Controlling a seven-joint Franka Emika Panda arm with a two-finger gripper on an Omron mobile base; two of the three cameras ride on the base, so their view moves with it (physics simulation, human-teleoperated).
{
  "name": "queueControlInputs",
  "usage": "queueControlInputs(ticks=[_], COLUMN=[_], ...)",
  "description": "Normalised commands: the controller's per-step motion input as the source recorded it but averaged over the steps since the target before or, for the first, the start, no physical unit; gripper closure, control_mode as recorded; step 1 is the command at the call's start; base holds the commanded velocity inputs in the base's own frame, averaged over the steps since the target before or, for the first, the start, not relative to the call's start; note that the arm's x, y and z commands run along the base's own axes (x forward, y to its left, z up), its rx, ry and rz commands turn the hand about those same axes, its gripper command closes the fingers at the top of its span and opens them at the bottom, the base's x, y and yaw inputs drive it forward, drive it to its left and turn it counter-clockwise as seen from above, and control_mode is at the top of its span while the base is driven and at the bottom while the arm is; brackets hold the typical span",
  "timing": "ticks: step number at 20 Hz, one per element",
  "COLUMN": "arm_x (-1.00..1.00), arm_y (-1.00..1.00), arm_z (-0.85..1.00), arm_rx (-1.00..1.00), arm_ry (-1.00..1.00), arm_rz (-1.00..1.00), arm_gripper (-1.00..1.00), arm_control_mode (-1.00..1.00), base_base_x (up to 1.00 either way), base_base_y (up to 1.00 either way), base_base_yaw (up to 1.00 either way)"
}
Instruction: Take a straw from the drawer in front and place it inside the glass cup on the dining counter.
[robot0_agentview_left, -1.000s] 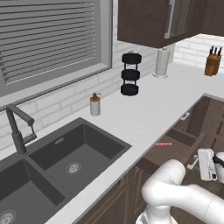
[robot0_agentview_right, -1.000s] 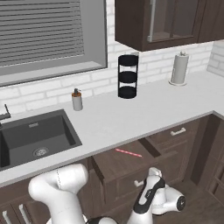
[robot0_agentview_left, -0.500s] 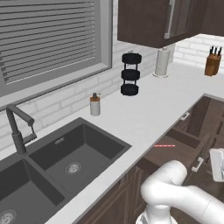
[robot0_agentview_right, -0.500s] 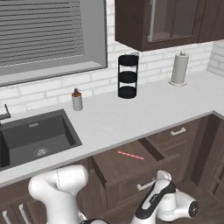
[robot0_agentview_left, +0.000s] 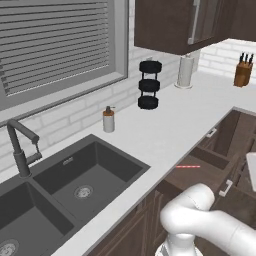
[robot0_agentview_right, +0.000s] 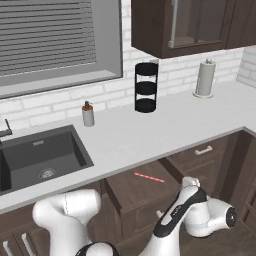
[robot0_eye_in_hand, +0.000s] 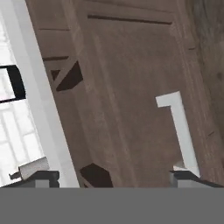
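Observation:
The drawer (robot0_agentview_right: 131, 192) under the white countertop stands pulled out, its brown inside open to view. The red-and-white straw (robot0_agentview_right: 149, 177) lies flat in it, also seen as the straw (robot0_agentview_left: 187, 166) in the left base view, where the drawer (robot0_agentview_left: 202, 172) opens toward the lower right. In the hand view my gripper (robot0_eye_in_hand: 114, 177) is open, its fingertips (robot0_eye_in_hand: 189, 176) wide apart and holding nothing. It faces a dark wooden front with a silver bar handle (robot0_eye_in_hand: 180, 127) just above the right tip. The glass cup and the dining counter are out of view.
A dark double sink (robot0_agentview_left: 75, 185) with a faucet (robot0_agentview_left: 20, 150) is at the left. On the countertop stand a soap dispenser (robot0_agentview_left: 108, 120), a black tiered rack (robot0_agentview_left: 149, 85), a paper towel roll (robot0_agentview_left: 185, 71) and a knife block (robot0_agentview_left: 243, 74). A shut drawer (robot0_agentview_right: 204, 150) lies right of the open one.
My hand has moved right and away from the drawer front, and the arm's elbow has swung out to the right. The drawer stays open and the straw has not moved.

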Motion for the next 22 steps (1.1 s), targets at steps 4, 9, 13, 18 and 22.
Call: queueControlInputs(ticks=[4, 9, 13, 18, 22], arm_x=[0.02, 0.01, 0.03, 0.0, 0.09], arm_y=[0.18, 0.29, 0.57, 0.51, 0.47], arm_z=[0.76, 0.06, -0.13, 0.27, 0.13], arm_rx=[-0.12, -0.12, -0.23, -0.28, -0.35], arm_ry=[-0.01, 0.03, 0.08, 0.01, 0.05], arm_rz=[0.11, 0.0, 0.0, 0.07, 0.22], arm_gripper=[-1.0, -1.0, -1.0, -1.0, -1.0], arm_control_mode=[-1.0, -1.0, -1.0, -1.0, -1.0], base_base_x=[0.0, 0.0, 0.0, 0.0, 0.0], base_base_y=[0.0, 0.0, 0.0, 0.0, 0.0], base_base_yaw=[0.0, 0.0, 0.0, 0.0, 0.0])
